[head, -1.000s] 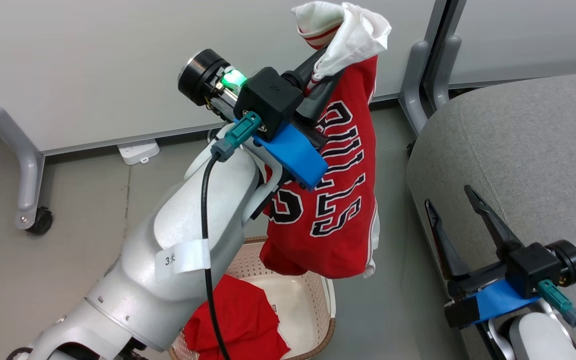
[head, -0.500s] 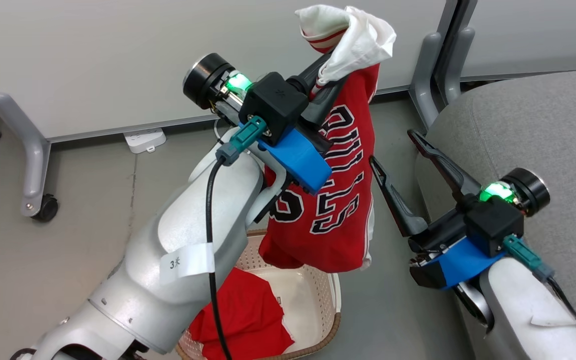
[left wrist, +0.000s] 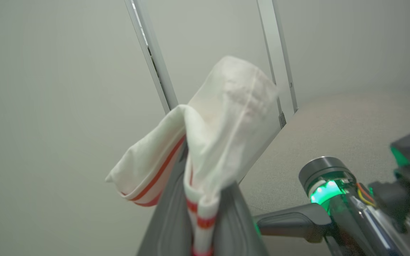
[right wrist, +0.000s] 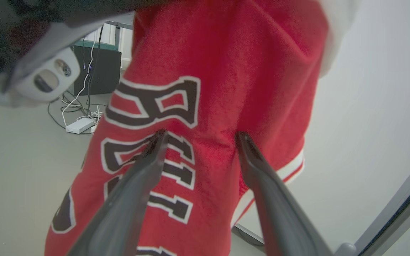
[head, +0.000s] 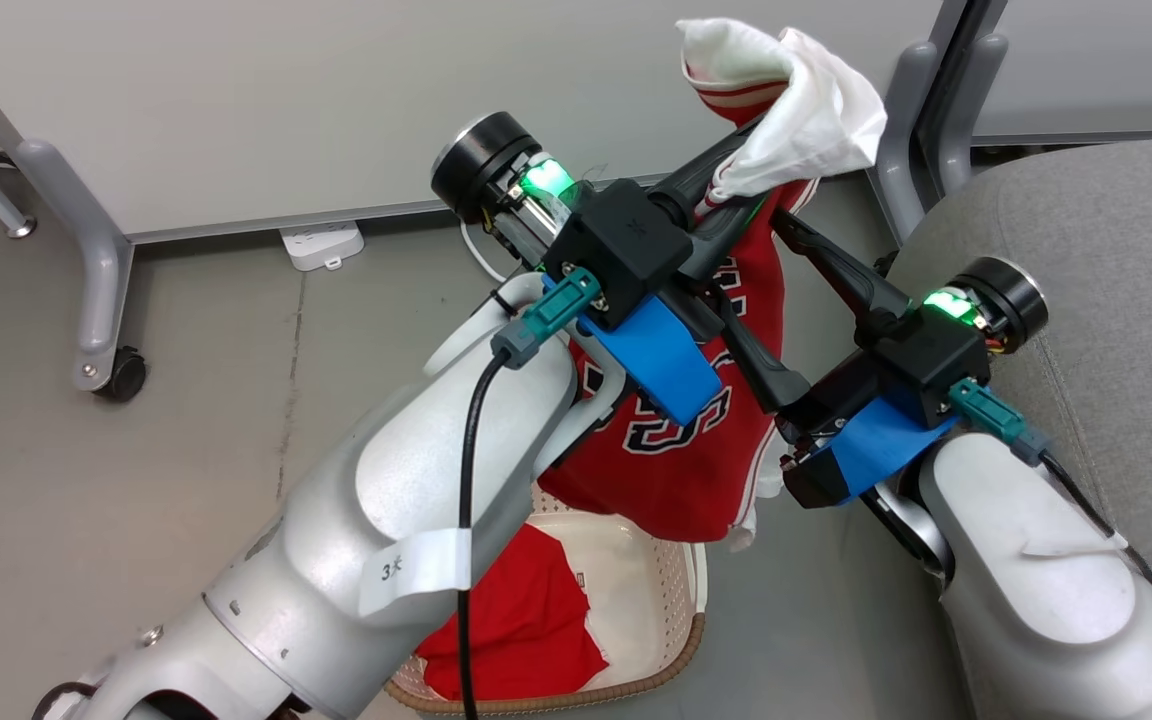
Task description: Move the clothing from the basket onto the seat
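Red cloth hangs high in the head view. The jersey [head: 681, 470] dangles from the left gripper [head: 741, 190], which is clamped tight on its white trim, and its lowest fold sits above the basket's far edge. The basket [head: 671, 600] holds the plain red garment [head: 526, 620], bunched against its left wall. The right gripper [head: 746, 255] faces the hanging cloth with jaws spread wide, holding nothing. The seat [head: 1086, 250] lies just to the right.

In the left wrist view, the left gripper [left wrist: 205, 177] pinches the red-striped white trim between its fingers, with the seat [left wrist: 333, 124] beyond.

In the right wrist view, the right gripper [right wrist: 201, 134] points at the BULLS lettering on the jersey [right wrist: 226, 71]. Its tips are at the cloth, but whether they touch it I cannot tell.

Count: two garments, one basket, one seat, two grippers.

As I read it, the first garment is mid-transfer, out of the basket but not yet on the seat. The next move calls for either closing the right jaws on the jersey's body to steady it, or swinging it past the seat's near edge and letting go. The plain garment would follow.
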Available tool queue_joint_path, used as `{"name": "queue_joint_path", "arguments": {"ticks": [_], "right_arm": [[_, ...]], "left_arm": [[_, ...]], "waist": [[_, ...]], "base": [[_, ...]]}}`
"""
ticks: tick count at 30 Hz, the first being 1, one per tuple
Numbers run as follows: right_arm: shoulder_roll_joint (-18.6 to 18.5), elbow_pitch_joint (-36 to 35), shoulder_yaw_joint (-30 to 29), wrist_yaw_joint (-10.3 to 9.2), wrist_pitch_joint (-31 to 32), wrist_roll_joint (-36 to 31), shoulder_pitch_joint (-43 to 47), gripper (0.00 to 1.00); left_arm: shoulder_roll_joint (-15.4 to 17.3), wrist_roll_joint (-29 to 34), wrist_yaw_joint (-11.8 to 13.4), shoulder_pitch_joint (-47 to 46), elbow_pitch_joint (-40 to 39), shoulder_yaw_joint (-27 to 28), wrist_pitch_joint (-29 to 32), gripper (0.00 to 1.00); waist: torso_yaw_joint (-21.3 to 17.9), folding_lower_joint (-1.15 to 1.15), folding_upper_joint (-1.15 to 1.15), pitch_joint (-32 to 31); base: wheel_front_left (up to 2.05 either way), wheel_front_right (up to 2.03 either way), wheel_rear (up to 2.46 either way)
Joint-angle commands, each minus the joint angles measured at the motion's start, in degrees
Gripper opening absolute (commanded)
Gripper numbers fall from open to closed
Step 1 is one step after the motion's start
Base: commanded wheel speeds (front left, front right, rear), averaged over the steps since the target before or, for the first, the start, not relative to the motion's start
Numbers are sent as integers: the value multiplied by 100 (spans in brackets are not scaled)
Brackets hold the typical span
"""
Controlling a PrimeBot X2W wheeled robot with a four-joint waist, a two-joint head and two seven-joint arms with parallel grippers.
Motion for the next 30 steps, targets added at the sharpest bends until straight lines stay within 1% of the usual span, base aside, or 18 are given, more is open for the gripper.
{"name": "queue_joint_path", "arguments": {"ticks": [1,9,10,11,16,30], "right_arm": [[-28,71,87,1,-19,78,-149,100],[-96,353,489,1,-19,327,-633,100],[-96,375,505,1,-19,349,-678,52],[-91,424,551,1,-19,424,-700,0],[-109,466,590,1,-19,554,-761,0],[-146,446,683,1,-19,635,-658,0]], "left_arm": [[-5,-28,10,-94,-49,-34,-28,0],[-6,-116,88,-197,-197,-242,-28,0],[-7,-134,89,-209,-204,-256,-28,0],[-7,-150,93,-220,-209,-267,-28,0],[-6,-164,123,-228,-171,-267,-28,0],[-7,-124,126,-187,-94,-225,-28,0]], "waist": [[22,-1,0,14],[88,-1,0,80],[97,-1,0,84],[105,-1,0,83],[131,-1,0,72],[98,-1,0,44]], "base": [[0,0,0],[0,0,0],[0,0,0],[0,0,0],[0,0,0],[0,0,0]]}}
